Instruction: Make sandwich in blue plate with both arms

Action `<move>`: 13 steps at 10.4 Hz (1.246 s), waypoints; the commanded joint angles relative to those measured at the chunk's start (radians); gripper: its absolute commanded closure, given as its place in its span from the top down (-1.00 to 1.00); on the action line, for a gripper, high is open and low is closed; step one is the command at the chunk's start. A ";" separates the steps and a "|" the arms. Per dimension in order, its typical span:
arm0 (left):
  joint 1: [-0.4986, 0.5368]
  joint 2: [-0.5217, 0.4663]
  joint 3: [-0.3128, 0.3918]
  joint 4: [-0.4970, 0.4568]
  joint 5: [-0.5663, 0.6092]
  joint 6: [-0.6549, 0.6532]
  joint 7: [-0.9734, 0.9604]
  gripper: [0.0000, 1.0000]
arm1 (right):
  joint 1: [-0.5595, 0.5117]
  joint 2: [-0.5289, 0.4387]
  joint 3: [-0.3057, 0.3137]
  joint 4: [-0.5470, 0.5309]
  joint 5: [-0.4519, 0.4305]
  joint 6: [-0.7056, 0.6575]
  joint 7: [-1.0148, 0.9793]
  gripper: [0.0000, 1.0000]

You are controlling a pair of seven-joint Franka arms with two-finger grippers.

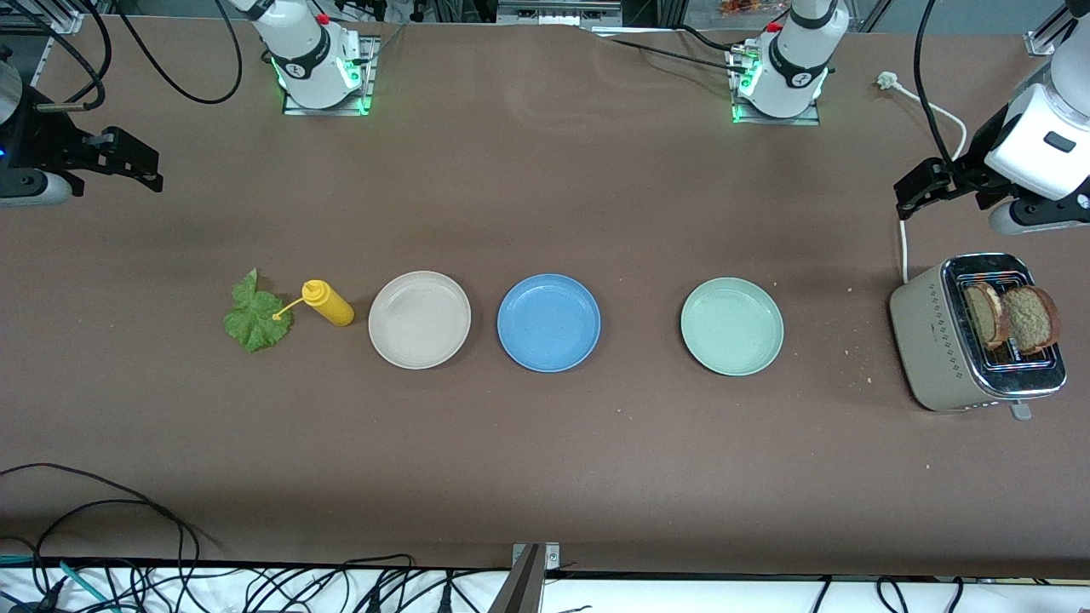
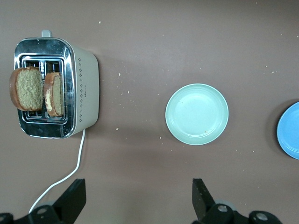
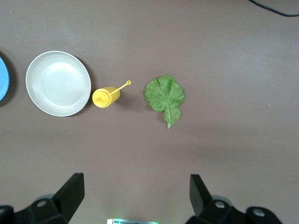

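Observation:
The blue plate (image 1: 549, 322) lies empty mid-table; its edge also shows in the left wrist view (image 2: 290, 130) and the right wrist view (image 3: 3, 78). Two brown bread slices (image 1: 986, 315) (image 1: 1032, 319) stand in the toaster (image 1: 928, 340) at the left arm's end, also seen in the left wrist view (image 2: 25, 88). The green lettuce leaf (image 1: 255, 317) (image 3: 164, 97) lies on the table at the right arm's end. My left gripper (image 1: 904, 200) (image 2: 138, 198) is open and empty, over bare table by the toaster. My right gripper (image 1: 153, 174) (image 3: 136, 196) is open and empty, over bare table at its end.
A beige plate (image 1: 419, 319) and a pale mint-green plate (image 1: 731, 325) flank the blue plate, both empty. A yellow squeeze bottle (image 1: 328, 303) lies between the lettuce and the beige plate. The toaster's white cord (image 1: 904, 247) runs toward the bases.

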State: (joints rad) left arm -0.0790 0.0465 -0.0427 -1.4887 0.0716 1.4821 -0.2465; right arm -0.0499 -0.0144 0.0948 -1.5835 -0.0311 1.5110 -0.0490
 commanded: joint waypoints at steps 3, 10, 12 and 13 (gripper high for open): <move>0.002 0.013 -0.003 0.033 0.013 -0.022 0.023 1.00 | -0.002 -0.010 0.008 0.010 0.014 -0.017 0.009 1.00; 0.004 0.013 -0.003 0.033 0.011 -0.022 0.023 1.00 | -0.002 -0.010 0.010 0.011 0.016 -0.037 0.009 1.00; 0.004 0.013 -0.003 0.033 0.010 -0.022 0.021 1.00 | -0.002 -0.010 0.008 0.011 0.016 -0.037 0.009 1.00; 0.007 0.013 -0.003 0.033 0.010 -0.022 0.021 1.00 | -0.002 -0.010 0.010 0.011 0.014 -0.035 0.009 1.00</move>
State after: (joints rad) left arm -0.0789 0.0465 -0.0427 -1.4887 0.0716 1.4821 -0.2464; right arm -0.0496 -0.0181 0.1001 -1.5833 -0.0311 1.4932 -0.0490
